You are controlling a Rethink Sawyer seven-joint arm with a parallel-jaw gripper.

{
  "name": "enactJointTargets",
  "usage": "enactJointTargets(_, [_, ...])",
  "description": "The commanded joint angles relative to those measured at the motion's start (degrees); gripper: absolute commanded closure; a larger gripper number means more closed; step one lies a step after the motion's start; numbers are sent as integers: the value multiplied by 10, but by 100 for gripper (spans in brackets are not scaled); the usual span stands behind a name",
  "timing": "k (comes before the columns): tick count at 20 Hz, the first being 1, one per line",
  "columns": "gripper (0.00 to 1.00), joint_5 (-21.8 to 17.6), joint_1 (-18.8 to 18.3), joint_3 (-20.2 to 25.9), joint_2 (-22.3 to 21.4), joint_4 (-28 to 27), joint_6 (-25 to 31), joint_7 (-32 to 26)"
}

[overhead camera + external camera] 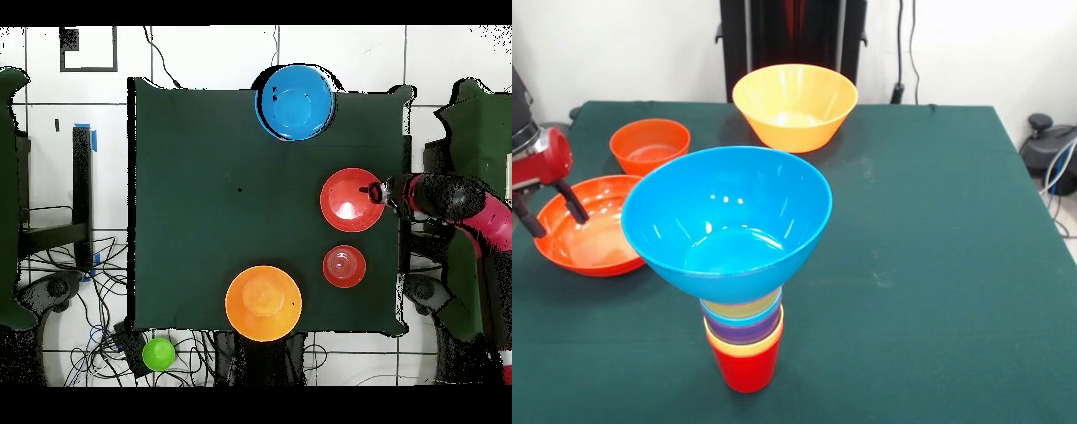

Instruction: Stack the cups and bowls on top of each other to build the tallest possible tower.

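The tower [745, 331] stands at the table's near edge: a red cup at the base, with yellow, purple, blue and pale yellow cups nested in it. A large blue bowl [726, 216] sits on top and shows in the overhead view [295, 100]. My gripper [560, 226] is open at the left rim of the wide shallow orange bowl [596, 243]. One finger is over the bowl's inside, the other outside the rim. The overhead view shows my gripper [378, 192] at that bowl's [345, 200] edge. No magenta-pink bowl shows.
A small orange bowl [650, 144] [344, 265] and a large yellow-orange bowl [794, 104] [263, 302] stand upright on the green table [936, 221] near the robot's side. A green round thing [158, 353] lies off the table on the floor.
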Motion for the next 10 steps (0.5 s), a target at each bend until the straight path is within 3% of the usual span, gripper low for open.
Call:
enactJointTargets(1, [0, -61, 0, 17, 16, 10, -4, -240])
enactJointTargets(10, [0, -56, -13, 30, -5, 1, 43, -260])
